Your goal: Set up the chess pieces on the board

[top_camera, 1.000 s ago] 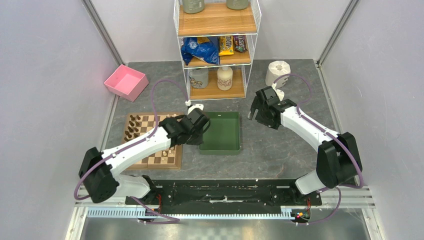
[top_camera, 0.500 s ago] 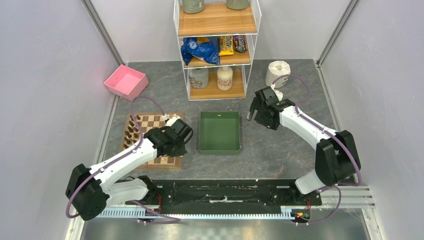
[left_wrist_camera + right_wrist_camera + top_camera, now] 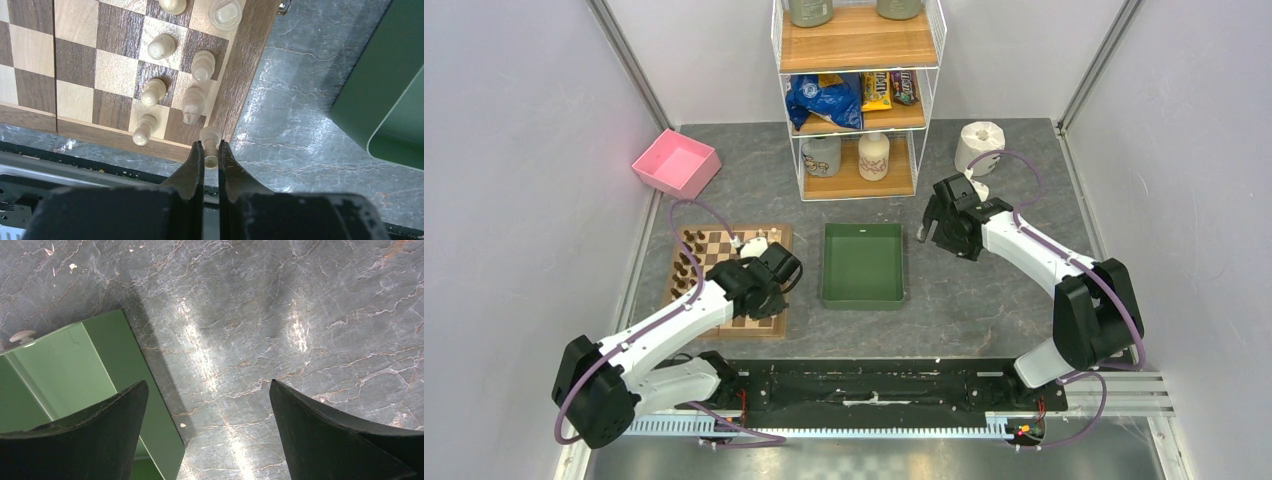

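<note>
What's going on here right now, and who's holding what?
The left gripper is shut on a pale chess piece, holding it above the border of the board at its near right corner, beside pale pieces already standing in two rows. Dark pieces line the opposite edge. The right gripper is open and holds nothing, hovering over the table next to the green tray.

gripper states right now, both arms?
Left gripper: closed, holding a pale chess piece.
Right gripper: open, holding nothing.
</note>
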Tool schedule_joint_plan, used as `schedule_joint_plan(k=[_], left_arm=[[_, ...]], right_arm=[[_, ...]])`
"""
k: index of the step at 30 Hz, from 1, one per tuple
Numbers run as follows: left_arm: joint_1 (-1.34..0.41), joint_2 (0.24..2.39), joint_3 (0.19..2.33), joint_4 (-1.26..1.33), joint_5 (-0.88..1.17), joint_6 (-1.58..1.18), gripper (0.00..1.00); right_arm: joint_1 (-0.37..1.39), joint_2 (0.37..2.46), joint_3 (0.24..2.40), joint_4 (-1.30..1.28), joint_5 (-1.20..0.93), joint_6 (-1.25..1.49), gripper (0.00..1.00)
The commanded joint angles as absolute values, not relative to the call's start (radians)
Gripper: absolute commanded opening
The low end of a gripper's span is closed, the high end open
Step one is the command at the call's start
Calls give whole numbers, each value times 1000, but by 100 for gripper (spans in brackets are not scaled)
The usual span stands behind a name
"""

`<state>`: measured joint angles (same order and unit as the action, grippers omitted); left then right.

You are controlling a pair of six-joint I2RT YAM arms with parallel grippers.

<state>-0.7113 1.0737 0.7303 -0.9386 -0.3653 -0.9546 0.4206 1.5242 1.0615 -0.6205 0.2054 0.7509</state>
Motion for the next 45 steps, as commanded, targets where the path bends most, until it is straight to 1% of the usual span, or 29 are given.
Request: schedule_joint_plan(k=[1,25,45], left_arm=[[-699,1075,720,-942,-392,-1011,2],[-636,1056,644,-902,-352,-1018,2],[-629,1034,683,-945,-347,-1005,2]], right_arm=[[416,1523,1085,-598,209,756,99],[415,1525,1080,-598,210,755,99],[416,1534,1083,-598,207,755,99]])
